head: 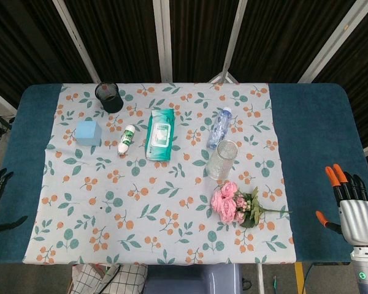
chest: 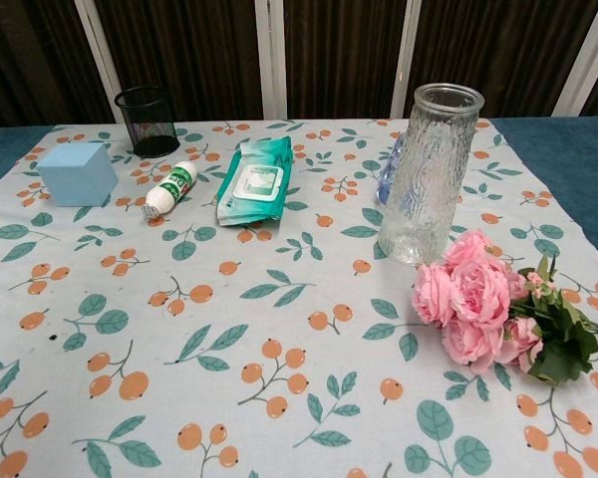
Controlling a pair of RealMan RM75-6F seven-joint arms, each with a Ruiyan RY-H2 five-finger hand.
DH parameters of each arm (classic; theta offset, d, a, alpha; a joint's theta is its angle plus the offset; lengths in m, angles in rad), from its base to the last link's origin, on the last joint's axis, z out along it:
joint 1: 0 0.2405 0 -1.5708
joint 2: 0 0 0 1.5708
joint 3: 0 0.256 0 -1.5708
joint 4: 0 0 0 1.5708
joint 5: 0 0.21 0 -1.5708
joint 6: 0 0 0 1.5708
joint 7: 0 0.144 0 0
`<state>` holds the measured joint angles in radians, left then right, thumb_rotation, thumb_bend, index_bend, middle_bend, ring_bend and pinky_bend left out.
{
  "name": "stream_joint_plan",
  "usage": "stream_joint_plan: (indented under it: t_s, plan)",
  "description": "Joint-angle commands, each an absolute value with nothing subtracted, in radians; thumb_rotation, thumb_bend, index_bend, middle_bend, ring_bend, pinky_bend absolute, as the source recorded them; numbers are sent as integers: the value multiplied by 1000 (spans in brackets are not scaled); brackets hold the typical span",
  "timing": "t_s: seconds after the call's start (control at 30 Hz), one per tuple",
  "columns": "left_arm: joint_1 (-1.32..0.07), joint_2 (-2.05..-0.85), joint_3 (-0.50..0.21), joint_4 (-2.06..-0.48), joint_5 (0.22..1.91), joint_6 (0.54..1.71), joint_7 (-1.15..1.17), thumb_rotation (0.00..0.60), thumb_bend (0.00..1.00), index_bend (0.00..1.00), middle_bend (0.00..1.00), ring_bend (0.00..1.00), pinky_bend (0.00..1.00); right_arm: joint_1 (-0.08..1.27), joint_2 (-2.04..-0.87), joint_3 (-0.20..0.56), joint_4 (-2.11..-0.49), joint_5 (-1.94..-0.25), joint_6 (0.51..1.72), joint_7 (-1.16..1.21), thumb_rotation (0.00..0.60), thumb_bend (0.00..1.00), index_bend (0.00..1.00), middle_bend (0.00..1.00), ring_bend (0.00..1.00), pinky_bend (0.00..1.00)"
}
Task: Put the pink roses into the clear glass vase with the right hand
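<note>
Starting posture: your right hand [head: 356,211], fingers apart and empty, must reach the pink roses [head: 228,202] lying just beside the upright clear glass vase [head: 222,159]; grip the green stems (not the blooms), avoiding the vase.

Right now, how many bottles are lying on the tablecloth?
2. A small white bottle with a green label lies between the light blue cube and the teal wipes pack. A clear plastic water bottle lies just behind the clear glass vase. None seems hidden.
</note>
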<state>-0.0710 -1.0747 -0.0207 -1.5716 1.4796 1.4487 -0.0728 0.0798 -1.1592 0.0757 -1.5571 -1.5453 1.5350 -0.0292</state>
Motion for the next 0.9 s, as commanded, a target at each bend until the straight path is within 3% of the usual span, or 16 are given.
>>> stream_joint_plan:
  t_s: [0.03,0.43,0.9]
  plan:
    - [-71,-1074,-21,-1572,1477,1447,-76,600,0,0,0,0,0,82,-1157,72,-1563,-1555,1534,-25,600,246,0,0,0,0]
    - [-65,-1066,-16,-1578,1483,1451,-95,600,0,0,0,0,0,130,-1115,24,-1742,-1562,1389,-5,600,243,0,0,0,0]
    - [-67,-1062,-13,-1576,1496,1453,-119,600,0,0,0,0,0,244,-1273,52,-1764,-1478,1209,-179,600,243,0,65,51,21]
